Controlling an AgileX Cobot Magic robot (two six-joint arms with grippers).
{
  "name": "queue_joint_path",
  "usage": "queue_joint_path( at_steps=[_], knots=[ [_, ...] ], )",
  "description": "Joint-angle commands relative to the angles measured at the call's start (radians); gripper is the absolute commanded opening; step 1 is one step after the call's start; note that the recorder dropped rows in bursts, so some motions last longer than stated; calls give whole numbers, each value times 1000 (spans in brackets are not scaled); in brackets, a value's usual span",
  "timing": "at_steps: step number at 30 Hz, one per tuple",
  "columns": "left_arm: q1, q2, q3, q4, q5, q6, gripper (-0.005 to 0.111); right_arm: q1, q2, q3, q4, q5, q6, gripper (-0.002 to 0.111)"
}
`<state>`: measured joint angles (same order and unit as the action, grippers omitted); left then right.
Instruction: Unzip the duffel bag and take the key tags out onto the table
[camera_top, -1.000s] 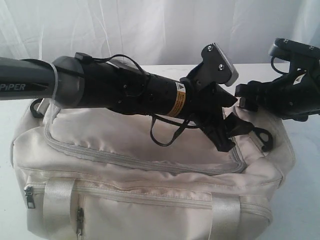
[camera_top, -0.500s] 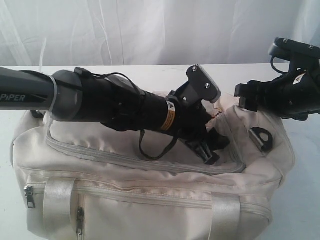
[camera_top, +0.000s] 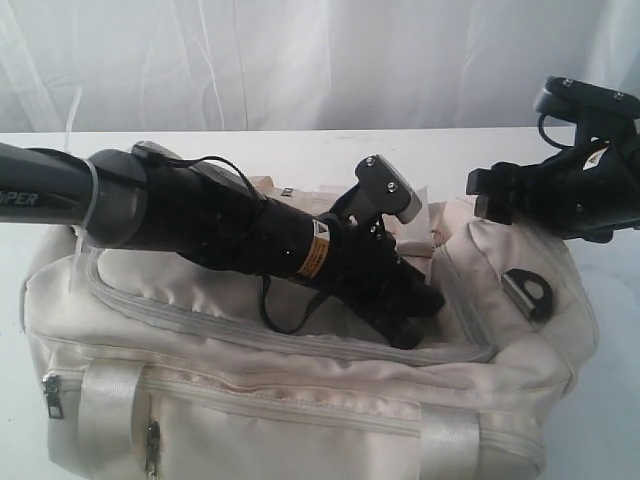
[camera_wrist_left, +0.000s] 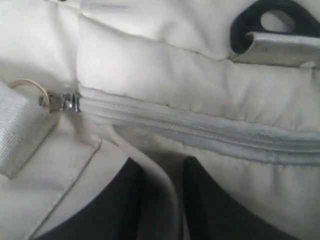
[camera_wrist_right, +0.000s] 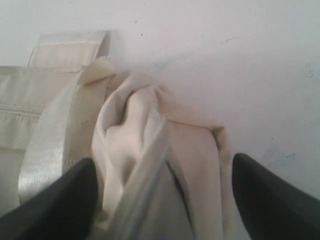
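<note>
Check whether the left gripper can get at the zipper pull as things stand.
Probably yes, after a short sideways shift. The zipper pull lies bare on the bag with nothing over it, but the left gripper sits beside it, fingers straddling a cloth fold.

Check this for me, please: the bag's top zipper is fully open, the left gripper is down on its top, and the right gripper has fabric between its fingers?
Not quite: the zipper is closed, teeth meshed, as the left wrist view shows. The left gripper is indeed down on top of the duffel bag, and the right gripper has fabric between its fingers.
</note>
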<state>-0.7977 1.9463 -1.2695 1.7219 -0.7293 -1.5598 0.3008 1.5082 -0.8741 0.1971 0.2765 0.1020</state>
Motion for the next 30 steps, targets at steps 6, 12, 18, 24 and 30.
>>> queue_joint_path(
  at_steps=[6,12,18,24,30],
  knots=[
    [-22,-96,10,22,-52,-10,43,1,-5,-2,-8,-30,-77,68],
    [-22,-108,10,22,16,-8,46,1,-81,-2,-8,-45,-276,46],
    [-22,-108,8,-39,410,-10,48,1,-181,-2,-8,-80,-308,37],
    [59,-106,-50,-285,417,-70,65,1,-189,-2,-8,-60,-308,37],
    [151,-6,-104,-280,94,-385,65,1,-192,-2,-8,-28,-308,37]
  ],
)
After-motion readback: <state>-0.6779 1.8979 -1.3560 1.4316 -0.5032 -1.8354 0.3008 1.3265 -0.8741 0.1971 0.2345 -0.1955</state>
